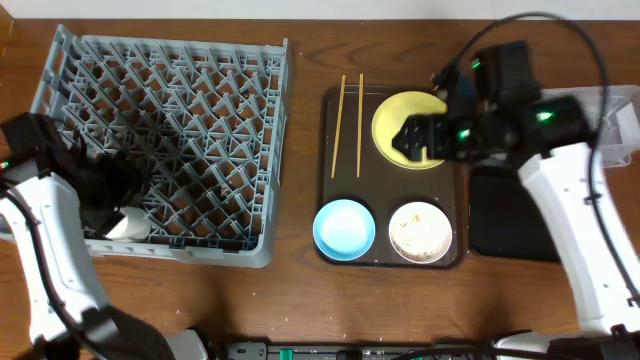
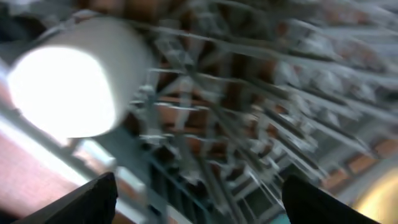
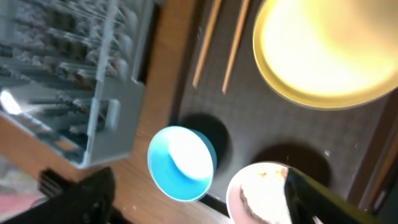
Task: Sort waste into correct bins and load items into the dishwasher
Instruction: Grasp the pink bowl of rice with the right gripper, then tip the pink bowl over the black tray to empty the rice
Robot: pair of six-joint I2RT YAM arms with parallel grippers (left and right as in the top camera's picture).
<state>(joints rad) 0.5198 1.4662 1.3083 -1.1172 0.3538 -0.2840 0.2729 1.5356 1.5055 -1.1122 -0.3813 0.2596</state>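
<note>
**While the cup sits in the rack, both hands stand open**

Seen from overhead, the left hand (image 1: 118, 207) hangs over a corner of the grey dish rack (image 1: 170, 90), and the small white cup (image 1: 127, 226) sits just beneath it, inside the rack. The right hand (image 1: 415, 138) hovers over the yellow plate (image 1: 390, 118). Two chopsticks (image 1: 342, 125) lie beside this hand on its rack side, on the brown serving tray (image 1: 385, 185). The light-blue bowl (image 1: 344, 228) and the white bowl (image 1: 421, 231), which has pale scraps in it, share that tray. The black tray (image 1: 510, 215) and the clear tub (image 1: 625, 125) lie on the counter (image 1: 300, 300) on this hand's other side, away from the rack.

From the left wrist, where everything is blurred, the fingers (image 2: 81, 199) stand wide apart with nothing between them. The cup is ahead, toward one finger, among the pegs.

From the right wrist, the fingers (image 3: 87, 193) are likewise spread and empty. The plate and chopsticks lie ahead, the blue bowl shows between the fingers, and the white bowl is partly hidden behind one of them.
</note>
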